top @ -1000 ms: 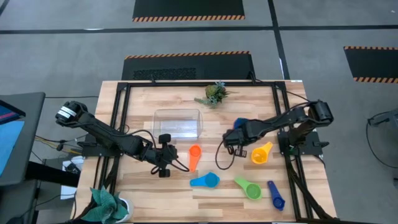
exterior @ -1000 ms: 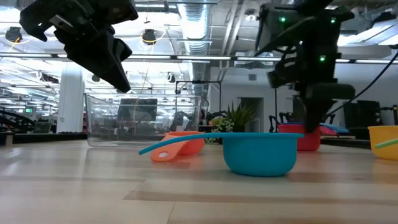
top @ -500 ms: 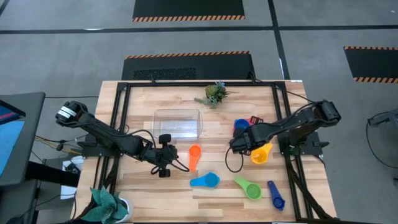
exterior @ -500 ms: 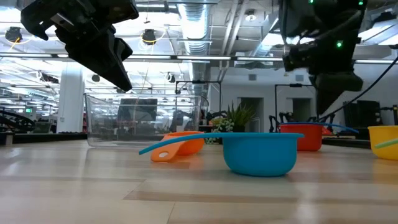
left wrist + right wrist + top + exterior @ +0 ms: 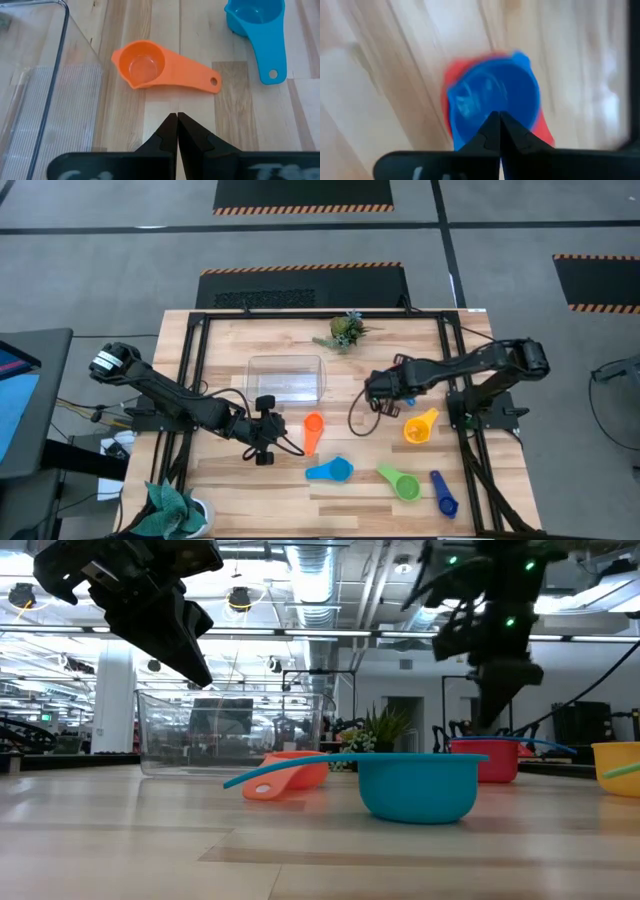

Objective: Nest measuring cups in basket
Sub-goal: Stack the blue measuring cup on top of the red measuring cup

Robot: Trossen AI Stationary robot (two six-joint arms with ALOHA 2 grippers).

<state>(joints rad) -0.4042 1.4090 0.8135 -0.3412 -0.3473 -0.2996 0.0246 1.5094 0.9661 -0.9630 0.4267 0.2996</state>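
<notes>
Blue sat inside red: a small blue cup point(image 5: 492, 102) was already tucked into the red cup point(image 5: 452, 82), and the right wrist view looked straight down on the pair. In the high view the right gripper point(image 5: 378, 390) hung right over them, a little right of the middle of the frame, so they were hidden there. Its fingers were pressed together with nothing between them.

The clear basket point(image 5: 287, 378) stood left of the middle of the table point(image 5: 330, 360), and it looked empty. The other cups lay loose on the wood. The orange cup point(image 5: 313, 429) was just below the basket's lower right corner. The light blue cup point(image 5: 331, 471) was lower down, near the middle. The green cup point(image 5: 401, 482) and the dark blue cup point(image 5: 443, 494) were at the lower right, and the yellow cup point(image 5: 420, 425) was at the right.

The left gripper point(image 5: 262, 430) waited just left of the orange cup, its fingers shut too and empty.

It looked like the job was only getting started. The right gripper was lined up on the blue-and-red pair. Next it would likely need to spread its fingers, come down, pinch a rim or handle, and carry the pair to the basket.
</notes>
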